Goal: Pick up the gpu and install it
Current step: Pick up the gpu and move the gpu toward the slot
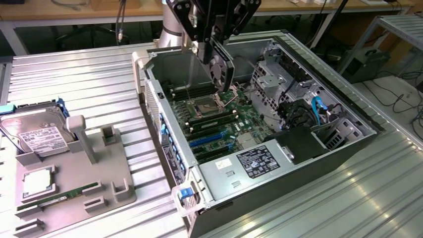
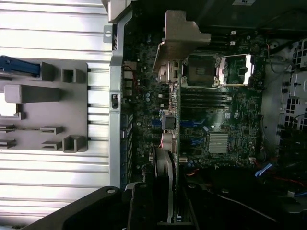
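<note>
Ribbed metal sheeting forms the surface point(image 1: 99, 74), and on it an open computer case point(image 1: 343, 144) lies on its side with the motherboard point(image 1: 218, 124) facing up. The hand point(image 1: 213, 43) reaches down over the case opening and is clamped on the gpu point(image 1: 223, 72), gripping the card by its upper edge. The gpu hangs upright and edge-on inside the case mouth, with its dark round fan turned toward the exterior view's left. Its lower edge is above the CPU socket point(image 1: 205, 105) and looks clear of the board. In the wrist view the hand point(image 2: 168, 211) holds the gpu point(image 2: 172, 143) as a thin slab running across the motherboard point(image 2: 225, 115), and its silver bracket point(image 2: 180, 38) is at the far end. On the exterior view's left, well apart from the case, a gray holder tray point(image 1: 79, 183) sits on the surface. It carries a hard drive point(image 1: 36, 134) propped at an angle, a processor chip point(image 1: 39, 181) and a narrow memory stick point(image 1: 56, 198).
</note>
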Motion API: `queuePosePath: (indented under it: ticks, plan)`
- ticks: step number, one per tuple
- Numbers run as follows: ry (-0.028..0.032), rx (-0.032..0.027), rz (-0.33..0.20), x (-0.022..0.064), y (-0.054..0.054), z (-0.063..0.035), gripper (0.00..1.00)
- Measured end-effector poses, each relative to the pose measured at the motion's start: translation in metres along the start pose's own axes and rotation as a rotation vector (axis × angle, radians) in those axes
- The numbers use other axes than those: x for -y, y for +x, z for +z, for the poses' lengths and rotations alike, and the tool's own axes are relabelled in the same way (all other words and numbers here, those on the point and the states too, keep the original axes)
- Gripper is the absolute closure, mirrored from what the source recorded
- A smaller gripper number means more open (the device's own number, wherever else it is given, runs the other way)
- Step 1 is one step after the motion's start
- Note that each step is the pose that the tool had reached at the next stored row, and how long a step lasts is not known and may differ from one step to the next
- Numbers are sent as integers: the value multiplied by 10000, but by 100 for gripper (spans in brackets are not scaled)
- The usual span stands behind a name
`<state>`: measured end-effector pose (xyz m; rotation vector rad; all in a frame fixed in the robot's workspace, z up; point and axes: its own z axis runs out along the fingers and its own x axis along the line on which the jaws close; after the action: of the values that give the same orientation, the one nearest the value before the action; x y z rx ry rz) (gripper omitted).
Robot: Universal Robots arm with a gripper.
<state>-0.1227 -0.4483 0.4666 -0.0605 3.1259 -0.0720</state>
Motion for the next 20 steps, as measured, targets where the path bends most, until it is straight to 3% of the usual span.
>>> queuePosePath:
  ticks: [20]
  plan:
    - [0, 0, 0, 9, -245, 8, 73]
